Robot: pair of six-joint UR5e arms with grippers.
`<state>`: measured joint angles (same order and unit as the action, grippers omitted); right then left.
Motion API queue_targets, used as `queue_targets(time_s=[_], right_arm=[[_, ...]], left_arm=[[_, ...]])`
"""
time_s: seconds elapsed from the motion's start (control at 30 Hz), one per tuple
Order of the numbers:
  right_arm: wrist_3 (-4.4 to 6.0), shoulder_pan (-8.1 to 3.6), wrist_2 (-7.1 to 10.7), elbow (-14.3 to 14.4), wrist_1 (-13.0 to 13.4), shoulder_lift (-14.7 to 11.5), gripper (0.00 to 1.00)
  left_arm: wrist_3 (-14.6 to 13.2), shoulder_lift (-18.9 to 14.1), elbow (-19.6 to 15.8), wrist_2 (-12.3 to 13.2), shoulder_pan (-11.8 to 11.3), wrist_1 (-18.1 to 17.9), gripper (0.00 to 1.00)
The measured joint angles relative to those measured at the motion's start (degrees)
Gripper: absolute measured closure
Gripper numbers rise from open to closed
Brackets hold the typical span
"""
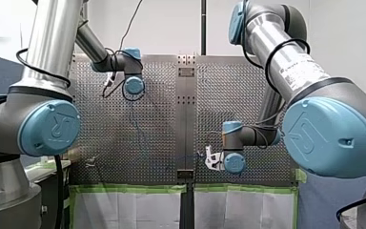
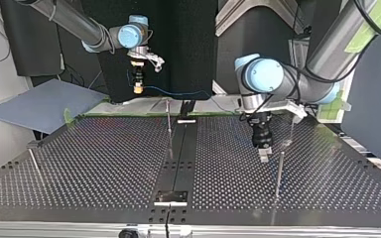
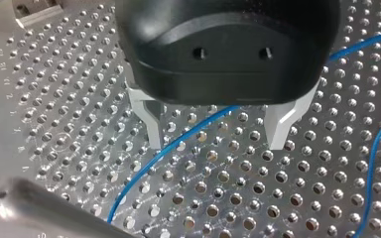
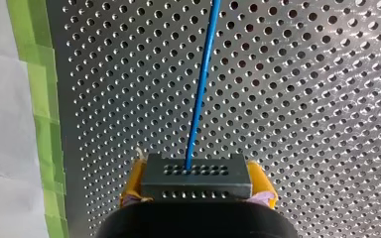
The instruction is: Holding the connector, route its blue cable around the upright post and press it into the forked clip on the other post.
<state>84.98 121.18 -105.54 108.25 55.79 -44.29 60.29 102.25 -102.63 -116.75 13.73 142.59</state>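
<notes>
In the right wrist view the right gripper [image 4: 197,182] is closed on the connector [image 4: 196,176], a dark grey block clamped between its yellow pads [image 4: 130,187]. The blue cable [image 4: 202,84] leaves the block and runs straight ahead of the gripper, at twelve o'clock from the connector, over the perforated table [image 4: 327,99]. In the left wrist view the left gripper [image 3: 218,134] hangs low over the table with its jaws wide apart and holding nothing. The cable lies under them, passing slantwise between the two metal fingers [image 3: 154,124] and close by one of them, and a blurred post [image 3: 39,208] stands beside the gripper. In the top view the right gripper is raised over the far edge of the table, and the cable goes from the connector toward three o'clock until it is lost from sight. A thin upright post [image 2: 168,124] stands at about five o'clock from this gripper, and a second post [image 2: 280,173], likely the blurred one, is at five o'clock just beside the left gripper. Which post carries the forked clip cannot be told. In the front view the left arm's wrist is at ten o'clock from the right one, well apart, and the cable is too faint to follow. Probably the coming move belongs to the right arm, which has to carry the connector around the thin post with the cable's long axis trailing behind it
</notes>
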Motion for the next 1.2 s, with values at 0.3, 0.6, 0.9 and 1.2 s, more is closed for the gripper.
queue_targets(time_s=[0.3, 0.6, 0.9, 1.2], right_arm=[[0.02, -0.02, 0.54, 0.0, 0.32, 0.01, 0.92], [0.03, -0.08, 0.67, 0.0, 0.35, -0.01, 0.92], [0.35, -0.11, 0.68, 0.01, 0.06, 0.01, 0.92], [0.38, -0.12, 0.68, 0.01, -0.07, -0.02, 0.92]], left_arm=[[-0.05, 0.02, 0.28, 1.83, -0.45, -0.24, 0.0], [-0.01, 1.14, 1.53, 1.58, -0.44, 1.39, 0.0], [-0.79, 5.46, 1.69, -2.13, 0.1, 2.88, 0.0], [-0.84, 10.06, 1.67, -2.68, 0.58, 4.04, 0.0]])
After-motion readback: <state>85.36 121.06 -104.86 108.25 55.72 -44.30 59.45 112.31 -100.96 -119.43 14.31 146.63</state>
